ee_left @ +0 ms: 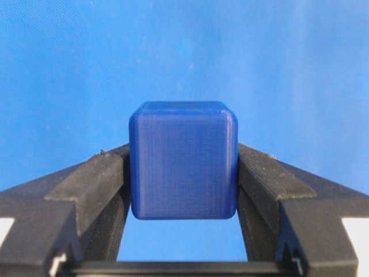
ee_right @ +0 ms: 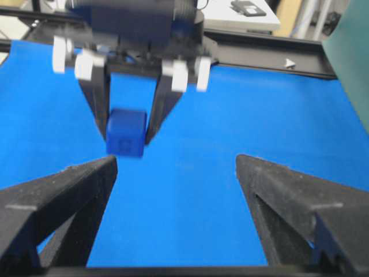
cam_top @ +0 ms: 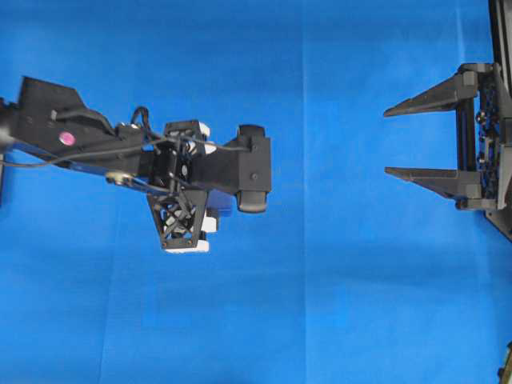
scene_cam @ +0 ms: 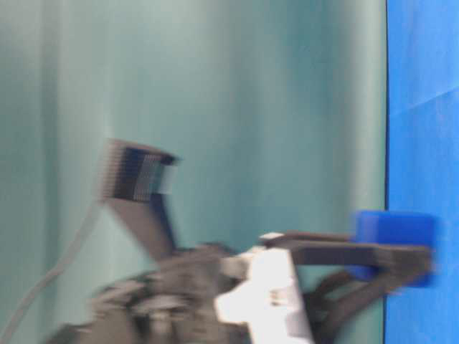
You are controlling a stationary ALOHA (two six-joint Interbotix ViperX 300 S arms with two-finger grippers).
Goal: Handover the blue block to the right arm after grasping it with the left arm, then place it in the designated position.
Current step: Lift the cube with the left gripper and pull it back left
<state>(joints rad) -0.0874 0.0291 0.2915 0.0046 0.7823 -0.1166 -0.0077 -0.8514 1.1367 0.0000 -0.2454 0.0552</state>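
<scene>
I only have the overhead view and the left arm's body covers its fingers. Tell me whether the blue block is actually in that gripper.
Observer: Yes. In the left wrist view the blue block sits squeezed between the left gripper's two fingers.
Operator: Say how deep it sits.
Observer: Out at the fingertips; in the right wrist view the block pokes out past the ends of the fingers.
Operator: Report whether it is on the cloth.
Observer: The table-level view is blurred, but the block is held up off the blue cloth.
Operator: Give me the right gripper.
Observer: The right gripper stands wide open and empty, facing the block, apart from it.
</scene>
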